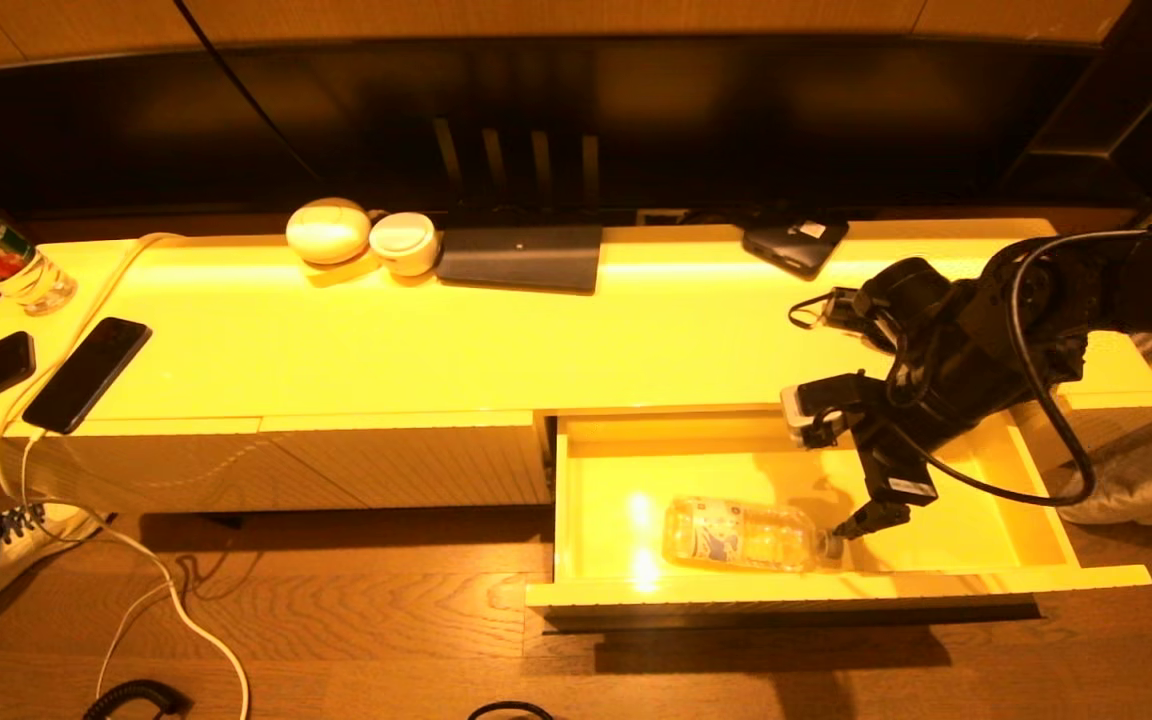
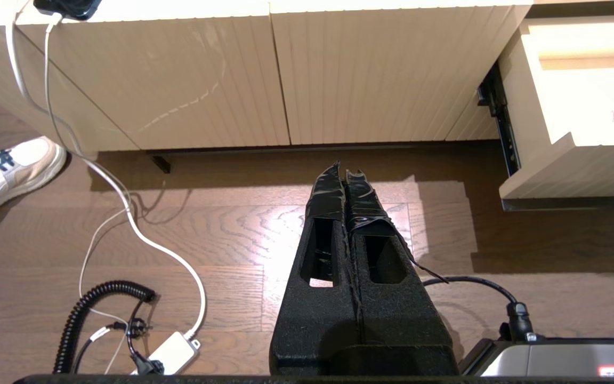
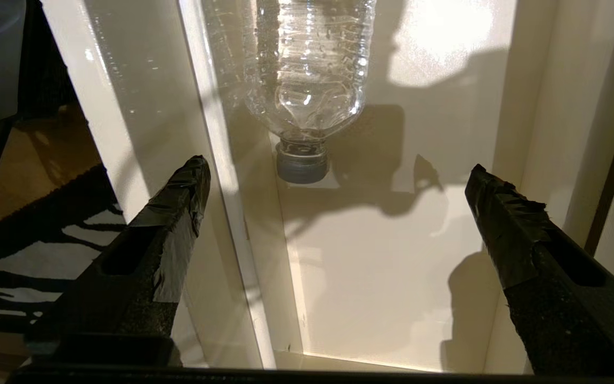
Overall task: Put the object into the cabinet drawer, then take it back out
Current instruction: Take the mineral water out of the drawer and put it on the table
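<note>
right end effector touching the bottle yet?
Apart. The right wrist view shows the right end effector open, both fingers short of the bottle, bare drawer floor between them and its cap.

Open cabinet drawer (image 1: 1036, 480): bare floor toward its right wall and back edge admits the spread right gripper (image 1: 841, 490). The lying bottle (image 1: 741, 535) occupies the middle near the front edge, cap just beside the fingertips.
</note>
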Motion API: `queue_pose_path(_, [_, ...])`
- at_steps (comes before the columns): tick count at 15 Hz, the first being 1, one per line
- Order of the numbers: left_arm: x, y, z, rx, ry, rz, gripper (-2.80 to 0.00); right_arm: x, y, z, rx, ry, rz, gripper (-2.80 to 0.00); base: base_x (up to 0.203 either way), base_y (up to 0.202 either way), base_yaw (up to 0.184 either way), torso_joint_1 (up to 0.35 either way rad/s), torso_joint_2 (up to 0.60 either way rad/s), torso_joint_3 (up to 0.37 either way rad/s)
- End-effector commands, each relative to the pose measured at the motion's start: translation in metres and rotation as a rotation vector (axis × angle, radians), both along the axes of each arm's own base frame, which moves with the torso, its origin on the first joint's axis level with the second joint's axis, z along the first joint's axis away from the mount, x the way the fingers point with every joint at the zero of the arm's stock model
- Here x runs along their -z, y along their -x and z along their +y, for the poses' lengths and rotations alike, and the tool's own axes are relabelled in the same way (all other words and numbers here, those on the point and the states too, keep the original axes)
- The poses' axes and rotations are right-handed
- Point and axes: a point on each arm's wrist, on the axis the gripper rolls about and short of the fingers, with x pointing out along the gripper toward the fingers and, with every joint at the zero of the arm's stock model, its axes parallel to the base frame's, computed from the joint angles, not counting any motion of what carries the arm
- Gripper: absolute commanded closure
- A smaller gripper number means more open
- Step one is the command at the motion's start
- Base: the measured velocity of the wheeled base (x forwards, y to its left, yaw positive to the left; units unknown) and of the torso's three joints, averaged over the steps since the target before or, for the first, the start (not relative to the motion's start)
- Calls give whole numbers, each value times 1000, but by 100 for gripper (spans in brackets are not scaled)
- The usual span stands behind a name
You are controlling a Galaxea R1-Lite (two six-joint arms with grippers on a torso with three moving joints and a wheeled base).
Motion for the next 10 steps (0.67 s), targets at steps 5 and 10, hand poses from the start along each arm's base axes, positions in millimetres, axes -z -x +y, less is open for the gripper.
queue_pose_path(5, [0,0,0,0,0,-1,0,23,-22,3,48,-6,42,-280,0,0,0,0,0,0])
queue_pose_path(10, [0,0,0,0,0,-1,0,23,-29,2,59,-11,11,-280,0,0,0,0,0,0])
